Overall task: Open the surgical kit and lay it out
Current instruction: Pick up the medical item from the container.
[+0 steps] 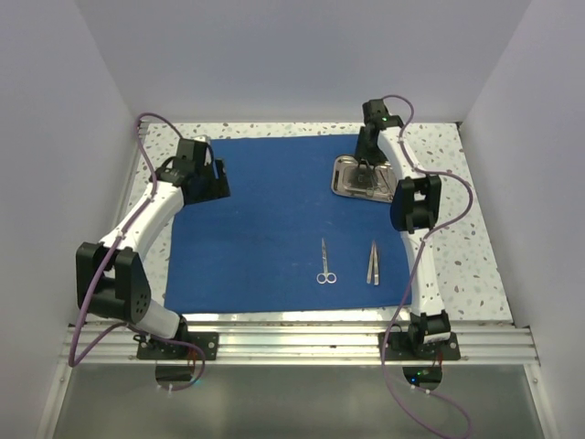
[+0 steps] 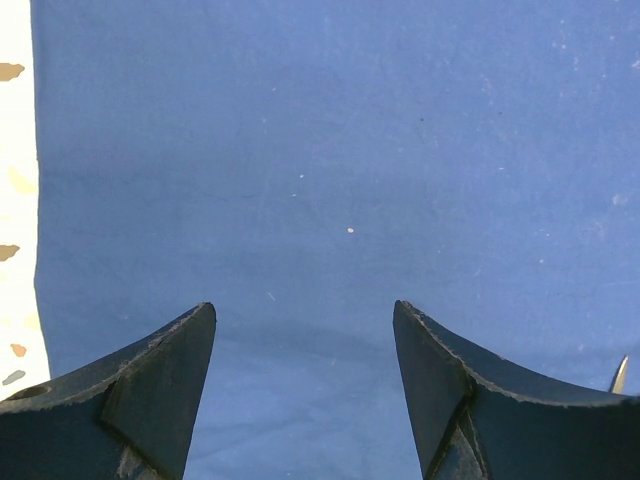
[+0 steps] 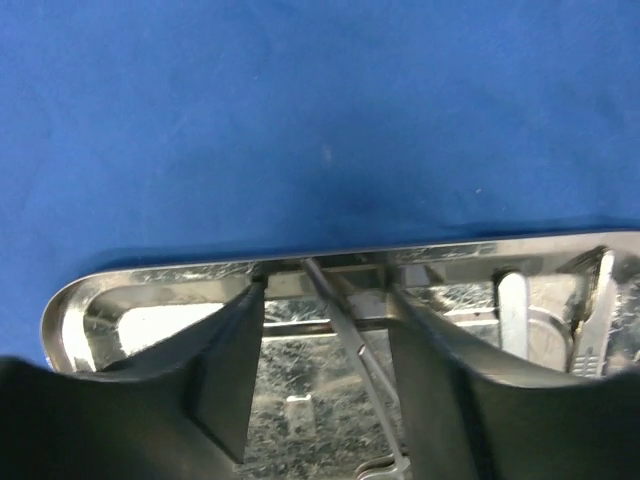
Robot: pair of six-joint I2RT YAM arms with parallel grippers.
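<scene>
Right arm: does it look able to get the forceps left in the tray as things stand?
Probably yes. Its jaws are down inside the steel tray, open, straddling the slim forceps; nothing else sits between them. The tray's far wall is close, though.

— What carries it all?
— A white speckled table [image 1: 475, 265].
— And directly on it?
— A royal-blue cloth [image 1: 265, 219], spread flat; bare margins show left and right.
</scene>
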